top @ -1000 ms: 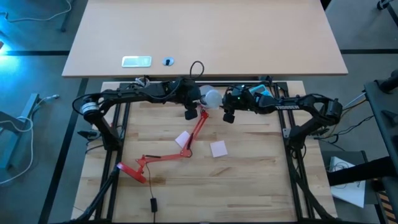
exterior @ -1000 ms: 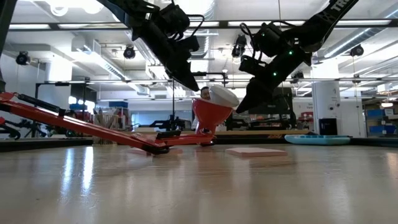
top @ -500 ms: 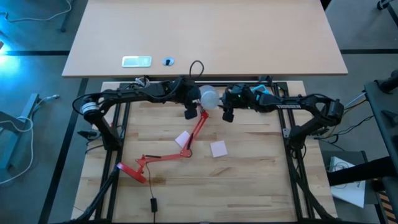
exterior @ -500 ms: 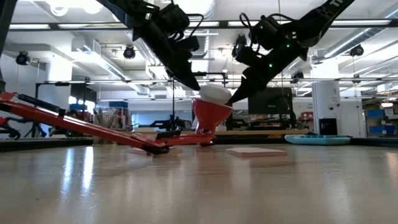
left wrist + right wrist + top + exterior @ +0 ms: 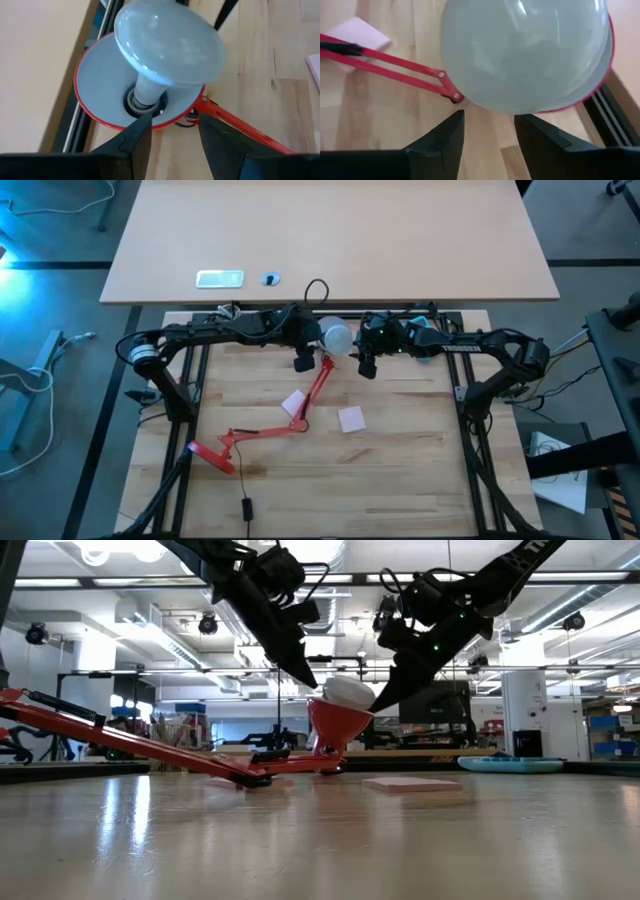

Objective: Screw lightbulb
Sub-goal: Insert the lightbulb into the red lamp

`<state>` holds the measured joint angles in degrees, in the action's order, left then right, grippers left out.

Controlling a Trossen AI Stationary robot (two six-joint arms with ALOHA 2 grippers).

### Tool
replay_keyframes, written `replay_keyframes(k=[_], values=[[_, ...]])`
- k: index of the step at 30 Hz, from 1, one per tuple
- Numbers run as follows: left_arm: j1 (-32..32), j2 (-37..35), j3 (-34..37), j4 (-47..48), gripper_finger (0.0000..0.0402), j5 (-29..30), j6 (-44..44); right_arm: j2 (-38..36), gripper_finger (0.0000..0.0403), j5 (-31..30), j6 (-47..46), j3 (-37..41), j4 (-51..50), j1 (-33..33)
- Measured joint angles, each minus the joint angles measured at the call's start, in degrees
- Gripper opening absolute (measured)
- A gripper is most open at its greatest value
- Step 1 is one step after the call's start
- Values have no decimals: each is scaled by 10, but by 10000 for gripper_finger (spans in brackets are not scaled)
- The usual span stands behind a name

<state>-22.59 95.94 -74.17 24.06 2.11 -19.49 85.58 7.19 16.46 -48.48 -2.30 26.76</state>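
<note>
Now lightbulb [image 5: 167,47] sits in lamp shade [image 5: 100,95]; L gripper [image 5: 171,135] & R gripper [image 5: 487,131] both spread, flanking.

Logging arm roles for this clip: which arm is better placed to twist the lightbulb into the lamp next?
Probably the right. The right gripper, open, is up against the lightbulb, whose base sits in the red lamp shade. The left gripper, also open, is at the shade's rim.

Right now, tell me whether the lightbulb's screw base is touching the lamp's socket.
Touching. In the left wrist view the lightbulb tilts, its threaded base set into the socket at the centre of the red lamp shade, no gap visible.
</note>
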Motion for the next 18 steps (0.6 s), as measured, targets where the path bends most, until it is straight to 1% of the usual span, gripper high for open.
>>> replay_keyframes(k=[3,6,11,15,18], values=[[0,0,0,-19,153,0,-14,0,186,1,-2,0,7,0],[0,0,0,-39,153,3,-12,-3,202,-14,-24,-2,15,3],[0,0,0,-47,153,4,-7,-3,219,-18,-51,-17,11,4],[-1,-1,0,-48,153,14,-5,-2,225,-47,-72,-27,9,4],[0,-1,0,-49,153,39,-5,-2,223,-72,-73,-28,20,5]])
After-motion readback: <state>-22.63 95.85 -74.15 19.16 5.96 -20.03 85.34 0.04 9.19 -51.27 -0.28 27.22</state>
